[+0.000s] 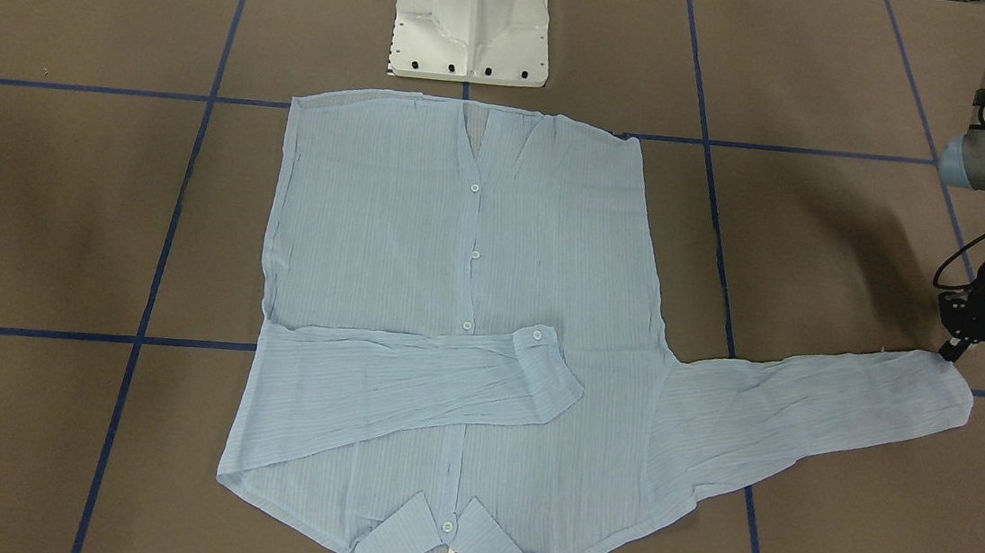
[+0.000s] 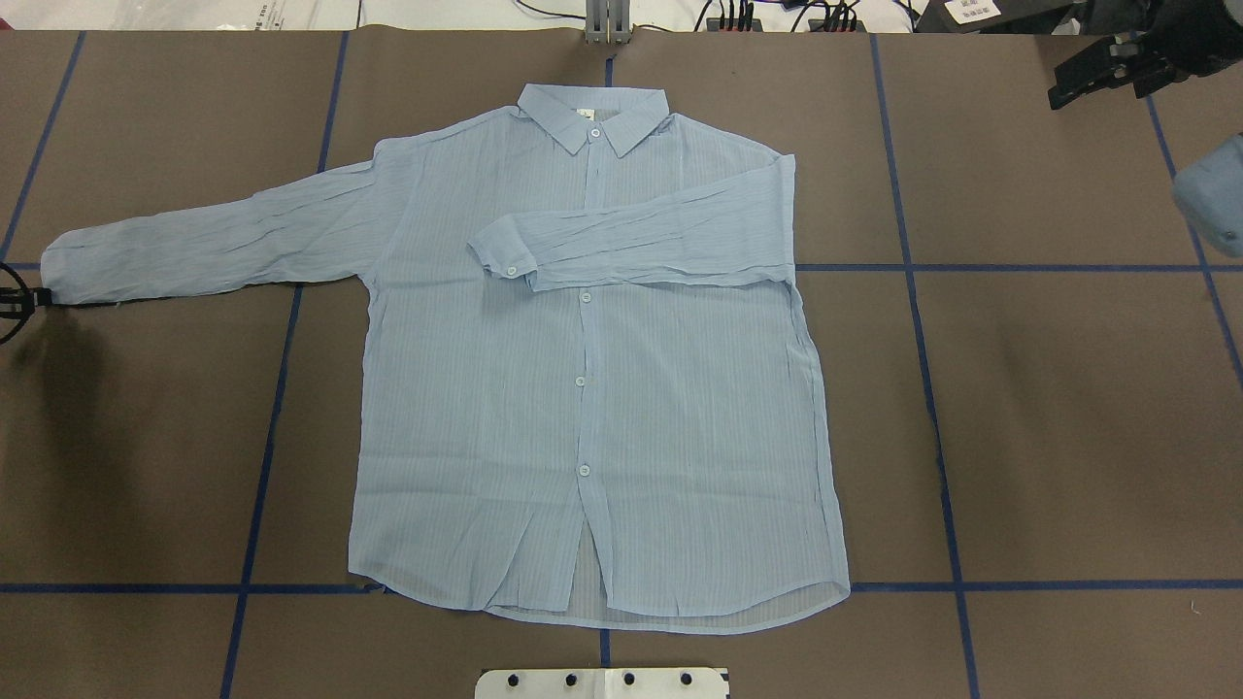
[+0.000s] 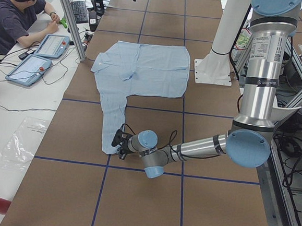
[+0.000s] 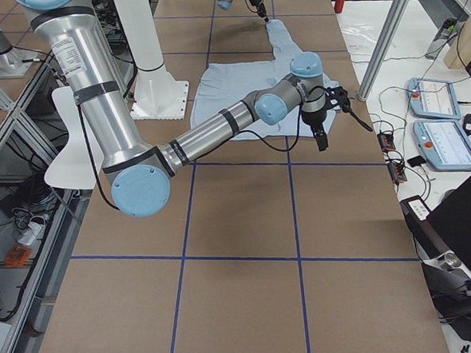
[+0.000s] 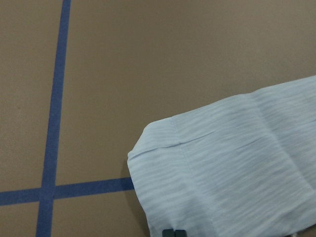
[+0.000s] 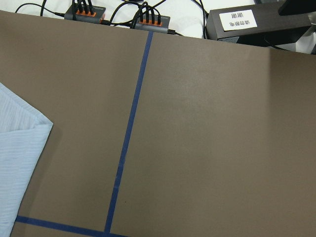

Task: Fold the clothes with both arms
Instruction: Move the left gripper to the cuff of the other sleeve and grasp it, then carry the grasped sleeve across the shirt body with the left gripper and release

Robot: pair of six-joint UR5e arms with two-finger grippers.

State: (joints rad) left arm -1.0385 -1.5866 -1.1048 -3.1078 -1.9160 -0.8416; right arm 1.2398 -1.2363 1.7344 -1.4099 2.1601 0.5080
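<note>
The light-blue striped shirt [image 2: 583, 388] lies flat and buttoned on the brown table, collar [image 2: 592, 112] at the far side from the robot. One sleeve is folded across the chest [image 1: 410, 377]. The other sleeve [image 1: 805, 406] stretches out sideways. My left gripper [image 1: 950, 355] is low at that sleeve's cuff; in the left wrist view its fingertips [image 5: 174, 232] sit together on the cuff fabric [image 5: 222, 168]. My right gripper [image 2: 1092, 78] hangs off the shirt at the far right corner, empty; no fingertips show in its wrist view, only a shirt corner [image 6: 19, 148].
The white pedestal base [image 1: 472, 22] stands just behind the shirt's hem. Blue tape lines [image 2: 923, 267] cross the table. Cables and power strips [image 2: 738, 15] line the far edge. An operator [image 3: 17, 13] sits with tablets at a side desk.
</note>
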